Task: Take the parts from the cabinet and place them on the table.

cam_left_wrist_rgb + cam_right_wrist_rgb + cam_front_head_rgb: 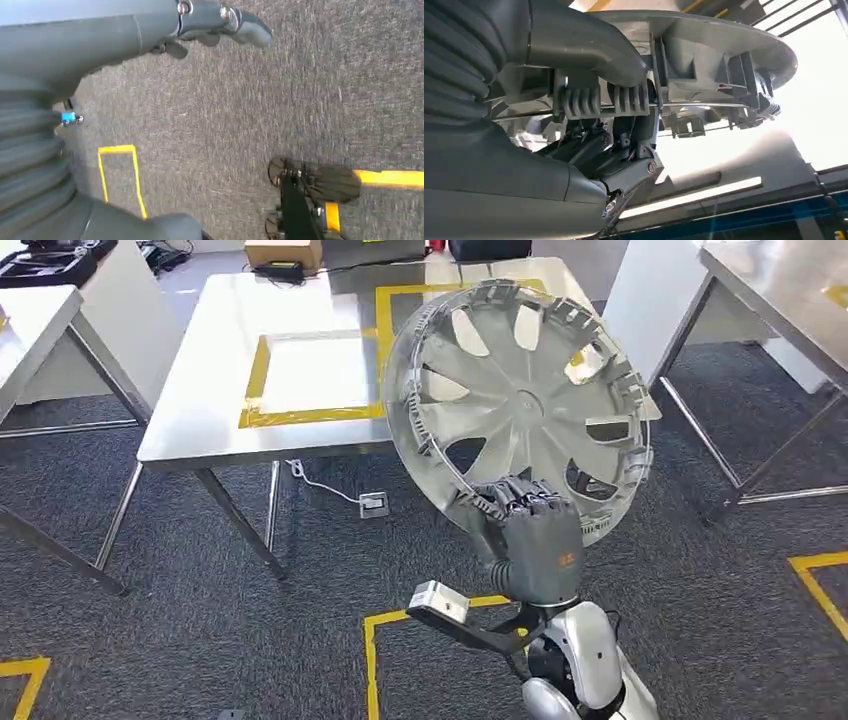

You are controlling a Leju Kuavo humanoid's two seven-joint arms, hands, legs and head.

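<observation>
At centre right of the head view, the right hand (pixel 527 535) grips the lower rim of a silver wheel cover (pixel 520 405), fingers curled over its edge, holding it tilted before the steel table (pixel 215 390); I judge this the carry step; next comes lowering it flat into the yellow-taped square (pixel 310 375), clearing the table's near edge; the left hand (pixel 220 22) hangs over carpet, holding nothing, fingers apart.

No readable text or labels.

The right hand (pixel 530 540) grips a silver hubcap (pixel 520 405) by its lower rim, before a steel table (pixel 210 390).
</observation>
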